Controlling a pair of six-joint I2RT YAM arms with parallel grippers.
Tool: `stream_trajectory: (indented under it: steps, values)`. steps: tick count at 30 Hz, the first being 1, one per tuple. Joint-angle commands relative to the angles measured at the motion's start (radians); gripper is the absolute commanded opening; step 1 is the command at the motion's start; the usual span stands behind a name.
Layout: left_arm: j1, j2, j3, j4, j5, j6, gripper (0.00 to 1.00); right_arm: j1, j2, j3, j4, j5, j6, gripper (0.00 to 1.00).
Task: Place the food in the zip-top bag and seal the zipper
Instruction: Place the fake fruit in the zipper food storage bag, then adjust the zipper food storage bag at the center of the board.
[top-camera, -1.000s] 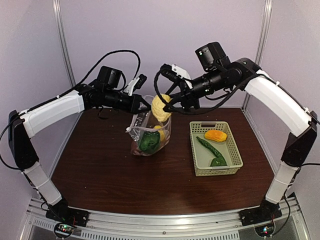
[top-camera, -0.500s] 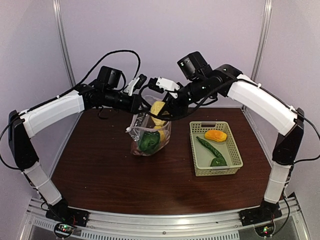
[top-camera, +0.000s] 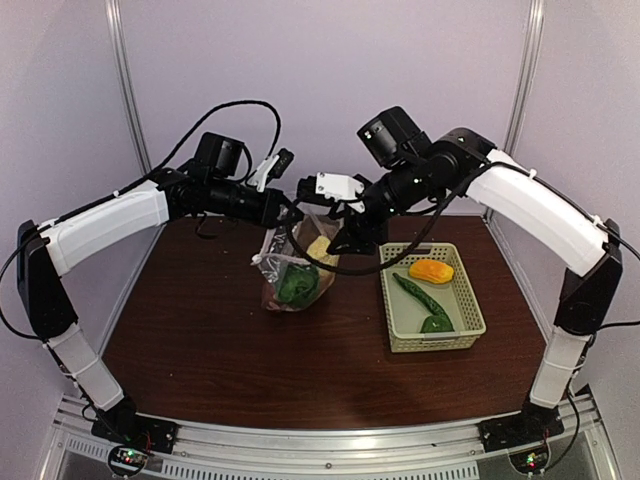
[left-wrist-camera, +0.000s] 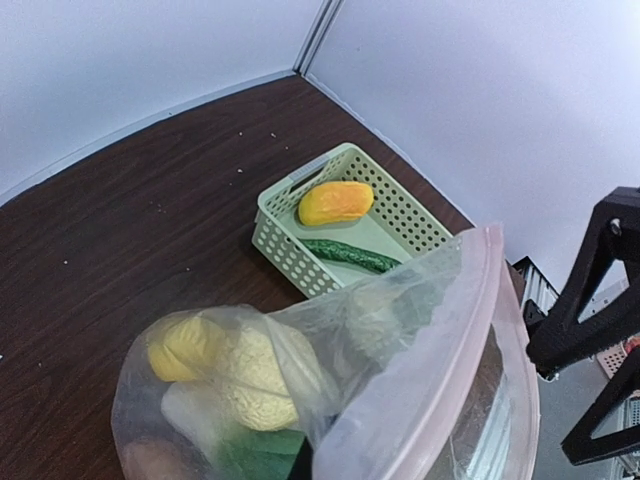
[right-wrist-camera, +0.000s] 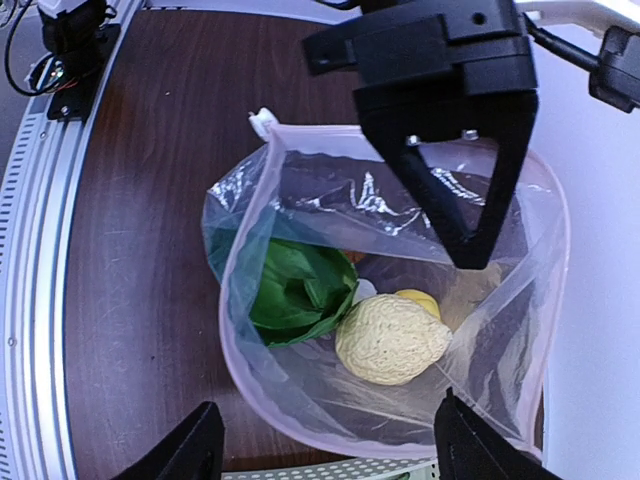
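While the left gripper (top-camera: 289, 212) stays out of the count, clamped tight on the rim of the zip-top bag (right-wrist-camera: 300, 195), upright at the far side of the table (top-camera: 200, 330), the right gripper (right-wrist-camera: 332, 445) hangs spread wide just above the bag's open mouth, w/ a lemon (right-wrist-camera: 390, 340) & bok choy (right-wrist-camera: 295, 295) inside.

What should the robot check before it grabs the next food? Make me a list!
1. Bag mouth wide open: ok.
2. Left gripper pinching the bag's edge: ok.
3. Right gripper open, empty: ok.
4. Lumpy yellow food fully inside bag: ok.
5. Basket emptied: not ok; orange piece, cucumber, pepper lie in it.
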Motion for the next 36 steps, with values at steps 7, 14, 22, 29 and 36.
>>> stream_trajectory:
  steps: [7, 14, 22, 29, 36]
  values:
    - [0.004, 0.004, -0.007, 0.045, 0.023, -0.010, 0.00, 0.074, -0.025, -0.059, -0.058, 0.036, -0.180, 0.72]
    - [0.003, 0.002, -0.006, 0.045, 0.029, -0.010, 0.00, 0.120, 0.040, -0.042, -0.077, 0.167, -0.213, 0.51]
    - [0.004, 0.006, 0.048, 0.003, -0.010, 0.023, 0.00, 0.124, 0.014, -0.010, -0.008, 0.231, -0.244, 0.00]
    - [0.001, 0.045, 0.407, -0.395, -0.379, 0.115, 0.00, 0.115, -0.020, 0.094, 0.116, 0.242, -0.215, 0.00]
    - [0.001, 0.165, 0.571, -0.572, -0.445, 0.172, 0.00, 0.116, -0.025, -0.036, 0.164, 0.264, -0.197, 0.00]
